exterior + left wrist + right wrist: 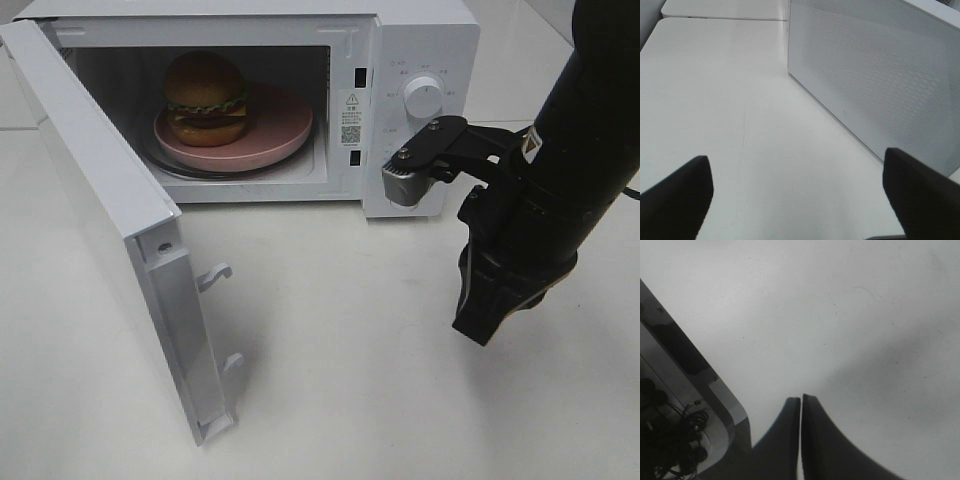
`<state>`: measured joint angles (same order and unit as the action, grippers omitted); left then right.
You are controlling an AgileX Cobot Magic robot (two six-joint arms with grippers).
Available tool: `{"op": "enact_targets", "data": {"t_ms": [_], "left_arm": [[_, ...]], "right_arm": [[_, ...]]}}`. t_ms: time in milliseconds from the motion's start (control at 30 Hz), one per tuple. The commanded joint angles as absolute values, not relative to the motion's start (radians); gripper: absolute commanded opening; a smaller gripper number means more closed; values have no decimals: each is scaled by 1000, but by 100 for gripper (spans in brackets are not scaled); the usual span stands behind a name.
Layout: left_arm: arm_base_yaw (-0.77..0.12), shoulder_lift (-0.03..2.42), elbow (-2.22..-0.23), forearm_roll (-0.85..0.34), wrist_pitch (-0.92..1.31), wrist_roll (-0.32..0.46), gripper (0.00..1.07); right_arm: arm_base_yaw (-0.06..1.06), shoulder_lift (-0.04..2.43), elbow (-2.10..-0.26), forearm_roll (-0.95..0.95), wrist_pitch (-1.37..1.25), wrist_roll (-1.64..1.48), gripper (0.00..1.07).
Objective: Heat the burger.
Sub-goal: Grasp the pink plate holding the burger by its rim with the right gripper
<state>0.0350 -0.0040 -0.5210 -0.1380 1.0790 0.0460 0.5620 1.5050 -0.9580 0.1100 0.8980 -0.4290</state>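
Note:
The burger (206,97), with its glossy brown bun and green lettuce frill, stands on a round pink plate (280,135) inside the white microwave (420,40). The microwave door (110,230) hangs wide open toward the front left. My right gripper (476,325) (801,399) points down over the table in front of the microwave's control panel, shut with nothing between its fingers. In the left wrist view my left gripper (797,200) stands open and empty over bare table, beside a white dotted microwave panel (880,75). The left arm is out of the exterior high view.
A white knob (424,98) sits on the control panel, with a black and grey part of the right arm (425,155) close in front of it. Two white latch hooks (215,276) stick out from the door's edge. The right wrist view shows a table edge with cables (675,435) below.

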Motion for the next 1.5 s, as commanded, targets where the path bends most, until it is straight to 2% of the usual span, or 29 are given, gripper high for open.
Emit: {"op": "enact_targets", "data": {"t_ms": [33, 100, 400, 600, 1000, 1100, 1133, 1167, 1233, 1267, 1300, 1333, 1367, 1400, 1433, 1467, 1500], "left_arm": [[34, -11, -517, -144, 1071, 47, 84], [34, -11, -517, -144, 1071, 47, 84], [34, -11, -517, -144, 1071, 47, 84], [34, -11, -517, -144, 1071, 47, 84], [34, -11, -517, -144, 1071, 47, 84], [34, -11, -517, -144, 1071, 47, 84], [34, -11, -517, -144, 1071, 47, 84], [34, -11, -517, -144, 1071, 47, 84], [34, -11, -517, -144, 1071, 47, 84], [34, -11, -517, -144, 1071, 47, 84], [34, -11, -517, -144, 1071, 47, 84], [34, -11, -517, -144, 1071, 47, 84], [34, -11, -517, -144, 1071, 47, 84], [34, -11, -517, -144, 1071, 47, 84], [34, -11, -517, -144, 1071, 47, 84], [34, -11, -517, -144, 1071, 47, 84], [34, -11, -517, -144, 1071, 47, 84]], "right_arm": [[559, 1497, -964, 98, 913, -528, 5], [559, 1497, -964, 94, 913, -569, 5], [560, 1497, -964, 91, 906, -1148, 6], [560, 1497, -964, 87, 906, -1376, 6], [563, 1497, -964, -18, 847, -1444, 7], [563, 1497, -964, -18, 827, -1444, 11], [563, 1497, -964, -18, 816, -1444, 16], [563, 1497, -964, -18, 816, -1444, 16], [563, 1497, -964, -17, 787, -1426, 33], [563, 1497, -964, -17, 787, -1426, 33], [563, 1497, -964, -17, 761, -1394, 47], [563, 1497, -964, -17, 746, -1371, 55], [563, 1497, -964, -17, 746, -1371, 55], [563, 1497, -964, -17, 718, -1312, 70], [563, 1497, -964, -18, 704, -1281, 79], [563, 1497, -964, -18, 704, -1281, 79], [563, 1497, -964, -18, 692, -1246, 94]]}}
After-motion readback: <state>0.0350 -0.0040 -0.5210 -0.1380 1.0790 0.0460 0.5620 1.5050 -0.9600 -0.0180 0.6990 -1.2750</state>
